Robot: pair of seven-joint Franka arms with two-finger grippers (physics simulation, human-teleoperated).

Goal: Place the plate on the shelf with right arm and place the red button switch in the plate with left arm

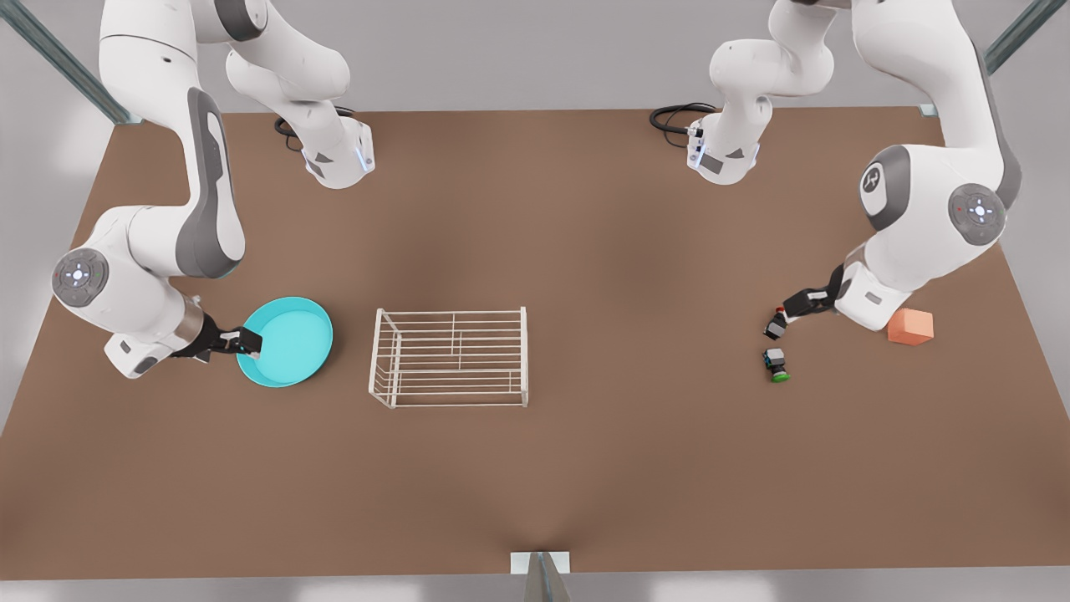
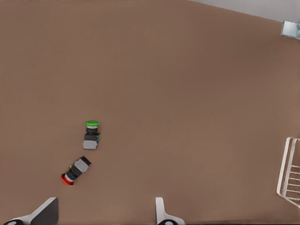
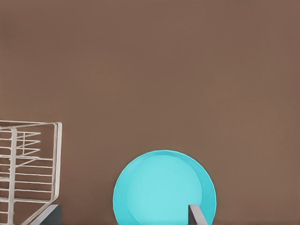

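Reaching the plate's [image 1: 288,341] nine-o'clock rim, the right gripper [image 1: 249,344] had its jaws spread around that edge. Bare table [image 1: 585,251] separated plate and shelf [image 1: 451,358]. The left gripper [image 1: 776,324], jaws wide, hovered at the red switch [image 1: 774,329], twelve o'clock of the green switch [image 1: 777,364].

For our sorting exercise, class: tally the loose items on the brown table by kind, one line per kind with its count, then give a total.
Button switches: 2, a red button switch and a green-capped switch
Plates: 1, the turquoise plate
Wire racks: 1, the white shelf
Cubes: 1, the orange cube
Total: 5
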